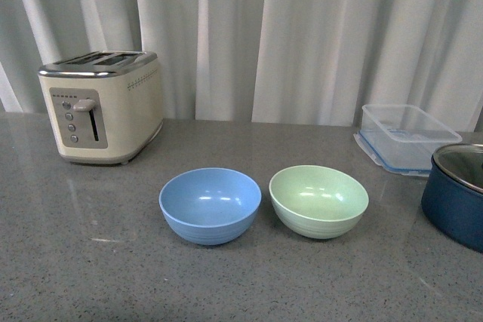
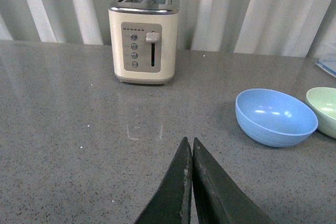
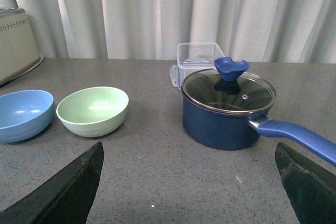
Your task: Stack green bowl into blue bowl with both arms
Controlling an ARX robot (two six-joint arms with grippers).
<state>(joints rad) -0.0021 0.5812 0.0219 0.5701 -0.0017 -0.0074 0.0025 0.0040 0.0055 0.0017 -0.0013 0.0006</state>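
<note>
The green bowl and the blue bowl stand upright side by side on the grey counter, blue on the left, with a small gap between them. Both are empty. Neither arm shows in the front view. In the left wrist view my left gripper is shut and empty, low over the counter, well short of the blue bowl; the green bowl shows at the picture's edge. In the right wrist view my right gripper is wide open and empty, apart from the green bowl and the blue bowl.
A cream toaster stands at the back left. A clear plastic container is at the back right. A dark navy pot with a glass lid sits at the right; its long handle reaches toward my right gripper.
</note>
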